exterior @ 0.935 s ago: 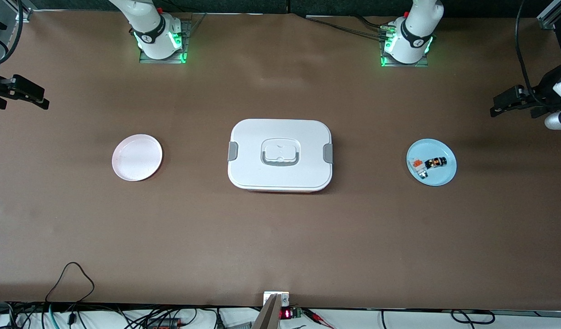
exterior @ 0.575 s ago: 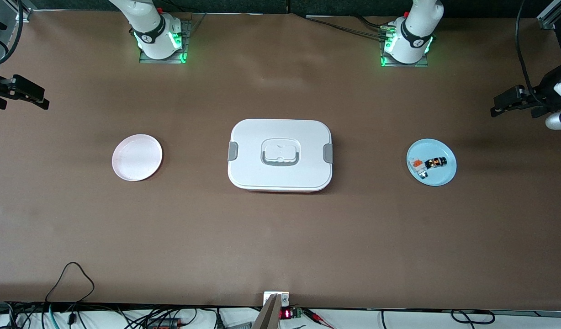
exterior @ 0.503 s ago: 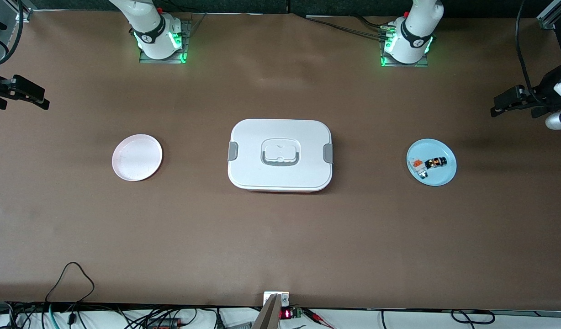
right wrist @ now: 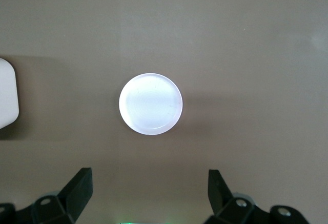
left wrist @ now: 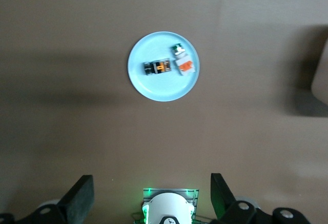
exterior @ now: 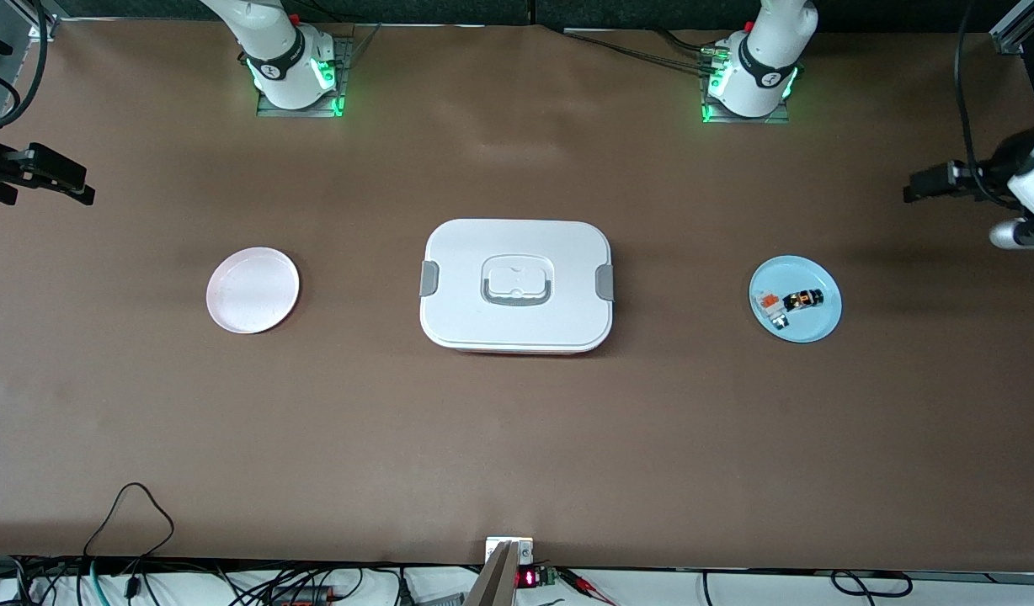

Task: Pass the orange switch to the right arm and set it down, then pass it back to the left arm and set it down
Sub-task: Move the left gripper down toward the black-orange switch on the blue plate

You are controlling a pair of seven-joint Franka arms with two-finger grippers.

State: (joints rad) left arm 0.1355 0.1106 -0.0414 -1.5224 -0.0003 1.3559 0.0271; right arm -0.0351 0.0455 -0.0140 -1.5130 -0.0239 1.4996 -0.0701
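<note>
Brown table (exterior: 517, 438) is lying bare round box (exterior: 516, 284), orange switch (exterior: 804, 299) sitting on blue plate (exterior: 812, 330), left gripper (left wrist: 151, 198) & right gripper (right wrist: 150, 193) hanging high at table ends w/ jaws gaping wide, empty

- You are looking at a robotics lab bench, not a home or shop.
- Two white arms (exterior: 285, 59) stand bolted on metal base plates (exterior: 302, 105) lit green.
- A plain brown table (exterior: 517, 438) carries staged props only.
- Loose cables (exterior: 130, 513) and a red-digit electronic readout (exterior: 527, 578) line its edge.
- Aluminium framing (exterior: 1018, 25) stands at one corner.
</note>
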